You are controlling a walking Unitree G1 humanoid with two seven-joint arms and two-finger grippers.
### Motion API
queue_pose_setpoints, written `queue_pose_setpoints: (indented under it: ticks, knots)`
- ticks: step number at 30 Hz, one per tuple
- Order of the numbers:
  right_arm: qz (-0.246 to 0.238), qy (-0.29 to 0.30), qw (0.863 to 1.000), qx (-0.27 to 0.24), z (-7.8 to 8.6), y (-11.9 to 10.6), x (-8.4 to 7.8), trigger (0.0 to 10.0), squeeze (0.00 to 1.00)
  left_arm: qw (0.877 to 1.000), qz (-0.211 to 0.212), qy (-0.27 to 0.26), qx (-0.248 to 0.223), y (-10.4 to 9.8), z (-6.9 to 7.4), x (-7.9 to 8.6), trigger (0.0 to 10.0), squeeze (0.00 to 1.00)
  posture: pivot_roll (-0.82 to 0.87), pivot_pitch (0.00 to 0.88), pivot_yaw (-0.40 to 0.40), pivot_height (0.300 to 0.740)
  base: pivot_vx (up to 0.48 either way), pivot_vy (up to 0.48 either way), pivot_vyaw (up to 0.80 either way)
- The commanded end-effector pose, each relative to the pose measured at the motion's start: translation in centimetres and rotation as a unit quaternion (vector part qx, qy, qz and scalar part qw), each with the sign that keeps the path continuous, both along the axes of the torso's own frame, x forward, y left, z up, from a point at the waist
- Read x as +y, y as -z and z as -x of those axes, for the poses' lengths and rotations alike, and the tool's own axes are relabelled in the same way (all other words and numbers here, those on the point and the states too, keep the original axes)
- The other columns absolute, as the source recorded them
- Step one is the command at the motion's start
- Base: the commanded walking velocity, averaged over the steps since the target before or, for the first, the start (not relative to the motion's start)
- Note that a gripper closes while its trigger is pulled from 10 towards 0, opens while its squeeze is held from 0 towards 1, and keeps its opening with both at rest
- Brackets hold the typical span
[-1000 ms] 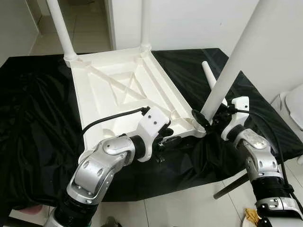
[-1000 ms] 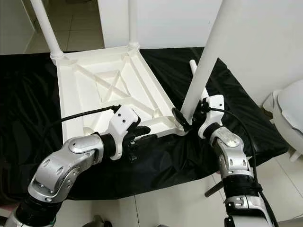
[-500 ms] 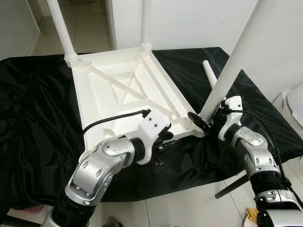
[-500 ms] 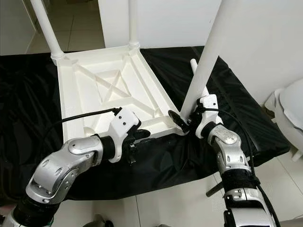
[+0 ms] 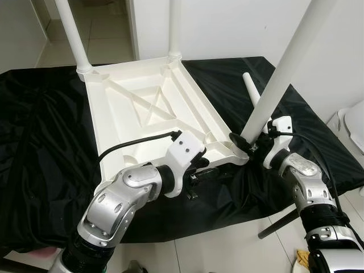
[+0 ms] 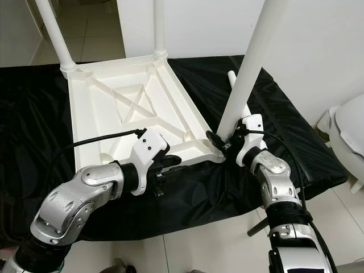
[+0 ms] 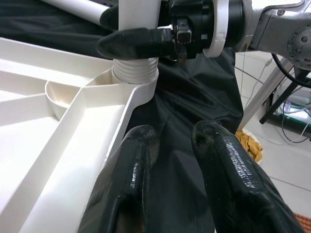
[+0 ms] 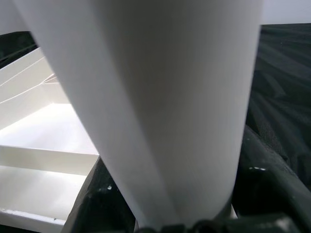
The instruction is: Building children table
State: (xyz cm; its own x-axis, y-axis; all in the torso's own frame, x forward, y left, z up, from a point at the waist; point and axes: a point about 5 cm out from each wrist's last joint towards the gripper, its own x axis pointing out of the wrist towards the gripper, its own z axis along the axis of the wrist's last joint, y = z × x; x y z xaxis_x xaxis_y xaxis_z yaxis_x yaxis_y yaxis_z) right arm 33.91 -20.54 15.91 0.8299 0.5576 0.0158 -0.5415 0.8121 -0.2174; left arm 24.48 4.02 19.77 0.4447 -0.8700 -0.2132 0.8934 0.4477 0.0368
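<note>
Left eye view: right gripper (image 5: 245,149) clamps the white leg (image 5: 277,77) low down, at the upturned tabletop's (image 5: 142,111) near corner socket; left gripper (image 7: 172,160), fingers slightly parted, holds nothing beside that rim.

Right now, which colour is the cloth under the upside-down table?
Black. The cloth shows best in the left eye view, spread beneath the white table.

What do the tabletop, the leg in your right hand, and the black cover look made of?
Upturned tabletop: likely moulded white plastic, going by the cast ribs and satin sheen. Leg in the right hand: matching smooth white plastic, ridged at its base. Black cover: thin glossy fabric or sheet, wrinkled.
</note>
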Motion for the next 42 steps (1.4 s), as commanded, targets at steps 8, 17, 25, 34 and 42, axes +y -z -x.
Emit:
queue_pose_setpoints:
  ticks: [8,17,25,34,42]
  knots:
    - [-0.027,0.044,0.998,0.040,0.5,1.9,-1.1,0.0,0.00,1.000,-0.001,0.006,-0.009,-0.5,0.3,-0.1,10.0,0.00,-0.03,0.077,0.005,0.740,0.000,0.000,0.00]
    - [-0.046,0.087,0.992,0.073,0.8,3.3,-1.7,10.0,0.00,1.000,0.000,0.008,-0.010,-0.7,0.4,-0.1,10.0,0.00,-0.04,0.084,0.008,0.740,0.000,0.000,0.00]
    - [-0.048,0.114,0.988,0.090,0.8,4.0,-2.0,10.0,0.00,1.000,0.000,0.007,-0.010,-0.7,0.4,-0.1,10.0,0.00,-0.03,0.087,0.003,0.740,0.000,0.000,0.00]
    - [-0.066,0.164,0.981,0.077,0.9,4.2,-1.5,10.0,0.00,1.000,0.001,0.003,-0.010,-0.7,0.5,0.0,10.0,0.00,-0.03,0.084,-0.001,0.740,0.000,0.000,0.00]
    - [-0.077,0.192,0.976,0.072,1.2,4.5,-1.2,10.0,0.00,1.000,0.000,0.002,-0.009,-0.7,0.5,0.1,10.0,0.00,-0.03,0.079,-0.001,0.740,0.000,0.000,0.00]
